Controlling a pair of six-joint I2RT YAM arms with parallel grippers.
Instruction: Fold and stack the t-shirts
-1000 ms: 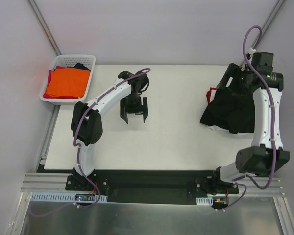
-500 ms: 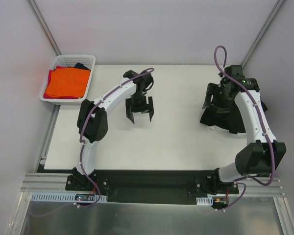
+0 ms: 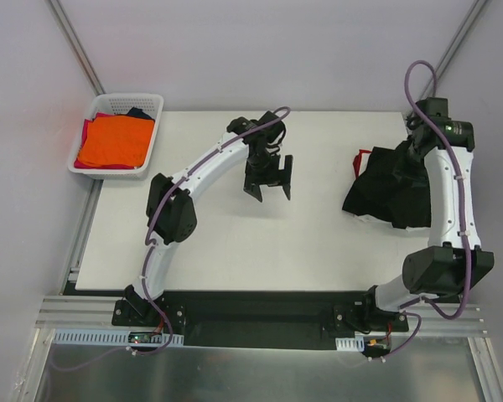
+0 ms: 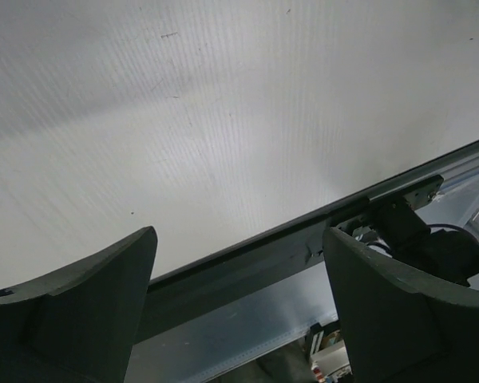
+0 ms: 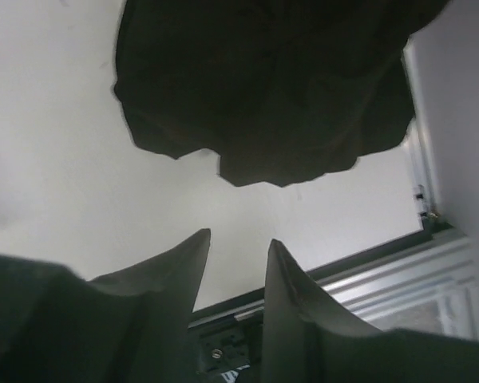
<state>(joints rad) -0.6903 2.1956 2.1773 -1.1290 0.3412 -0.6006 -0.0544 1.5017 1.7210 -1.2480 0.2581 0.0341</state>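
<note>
One white bench (image 3: 318, 243), matt and faintly ribbed, bare through the middle. Pale walls stand behind and at both sides, with a metal rail along the lower edge of the frame.

One black t-shirt (image 3: 386, 197), crumpled in an unfolded heap at the right of the frame.

One white basket (image 3: 109, 172), upper left corner, holding an orange t-shirt (image 3: 113, 141) on top of others.

One left end effector (image 3: 270, 191), centre of the frame above bare surface, wide open, holding nothing.

One right end effector (image 5: 236, 243), high above the black heap, fingers narrowly apart, nothing between them.

Handling note: likely best to pinch a single layer at a hem or shoulder, not the bunched middle. Then draw it toward the bare centre so it spreads flat.
</note>
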